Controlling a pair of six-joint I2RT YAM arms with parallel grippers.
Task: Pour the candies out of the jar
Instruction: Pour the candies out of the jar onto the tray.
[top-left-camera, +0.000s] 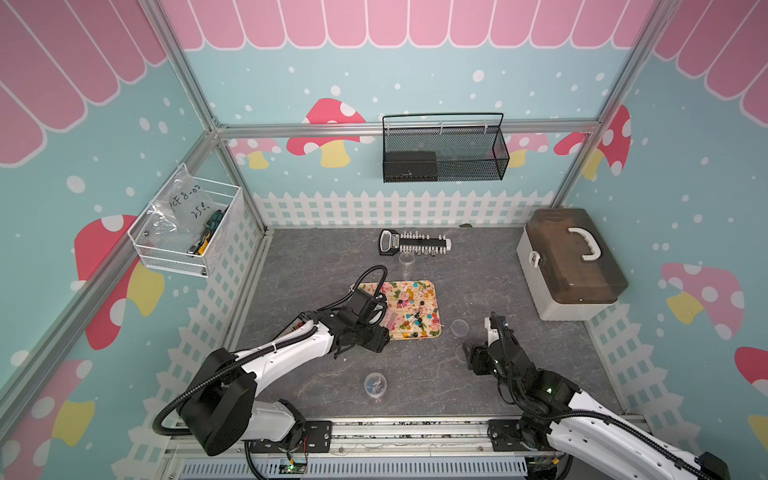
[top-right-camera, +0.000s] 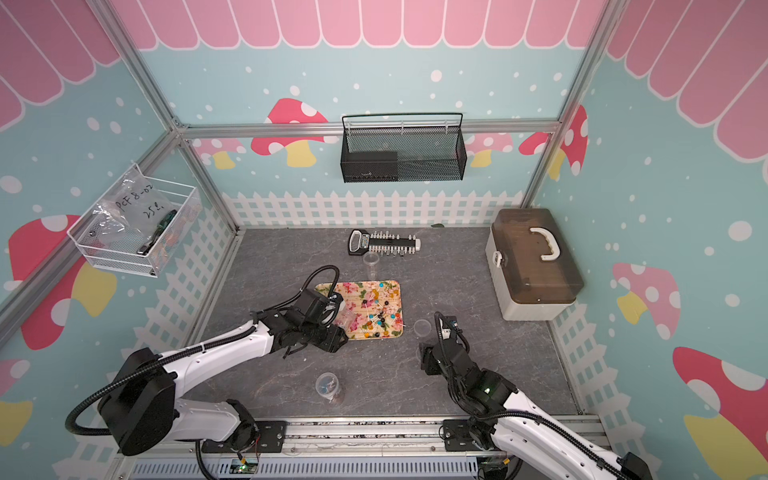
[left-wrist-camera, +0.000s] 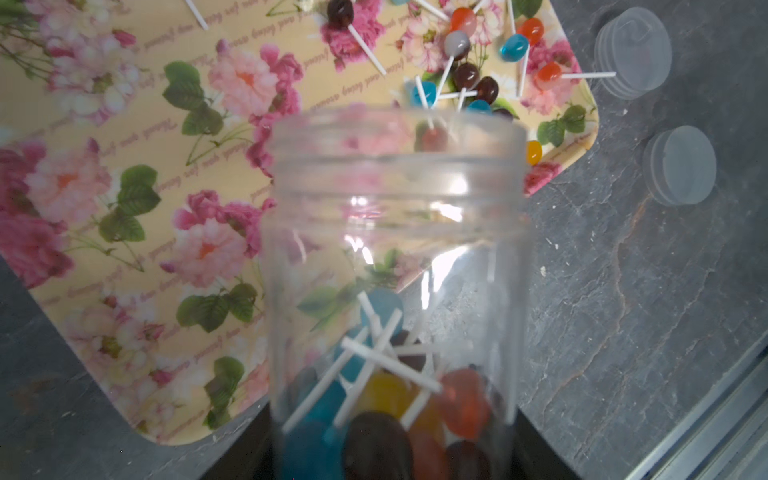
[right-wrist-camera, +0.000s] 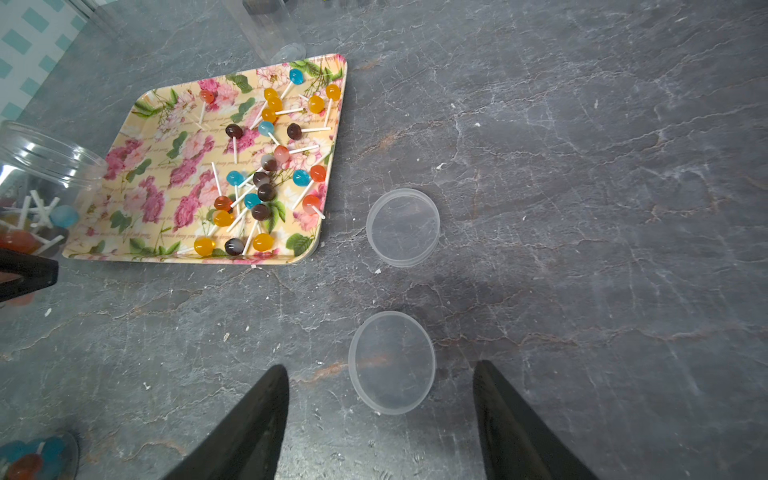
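Item: two arms, left arm (top-left-camera: 286, 353) and right arm (top-left-camera: 590, 419). White moulded link shells; black joint housings; black corrugated conduit (top-left-camera: 169, 406) along each. Black screwed mounting plates (top-left-camera: 309, 434) on an aluminium rail (top-left-camera: 407, 432). Thin red wiring (top-left-camera: 306, 446) at left base. Green status light (top-left-camera: 549, 390) on right arm. Right end effector (right-wrist-camera: 380, 368): two black tapered fingers (right-wrist-camera: 257, 415).

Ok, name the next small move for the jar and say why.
Probably tilt the jar further, mouth lower, over the tray. Its open mouth faces the tray, but several candies sit bunched at its base.
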